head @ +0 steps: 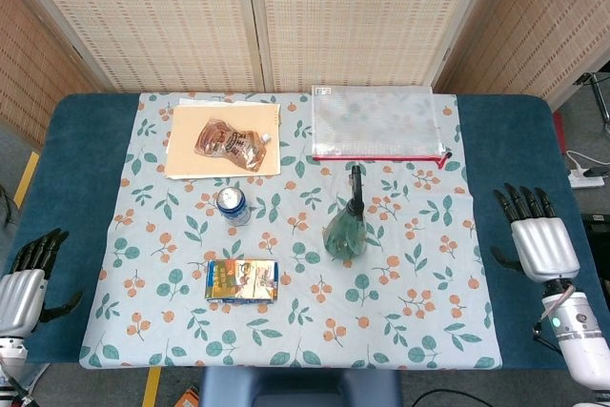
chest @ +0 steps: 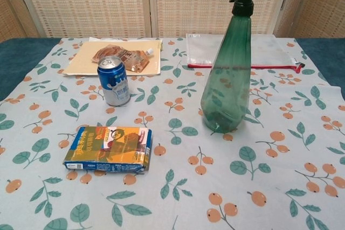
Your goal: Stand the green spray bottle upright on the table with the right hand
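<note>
Spray bottle (head: 347, 226) upright on tablecloth, well apart from right hand (head: 538, 243), fingers (head: 521, 203) spread, holding nothing

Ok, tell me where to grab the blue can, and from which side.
Wrap the hand around the can's round side wall, at mid-height. It stands upright with open cloth on its left, so come in level from the left with the left hand, probably; the box sits in front.

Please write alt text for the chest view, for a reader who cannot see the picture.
A green spray bottle stands upright on a leaf-patterned tablecloth, with no robot hand in the picture. To its left stand a blue drink can and, nearer, a flat box; behind lie a brown pouch and a clear zip pouch.
</note>
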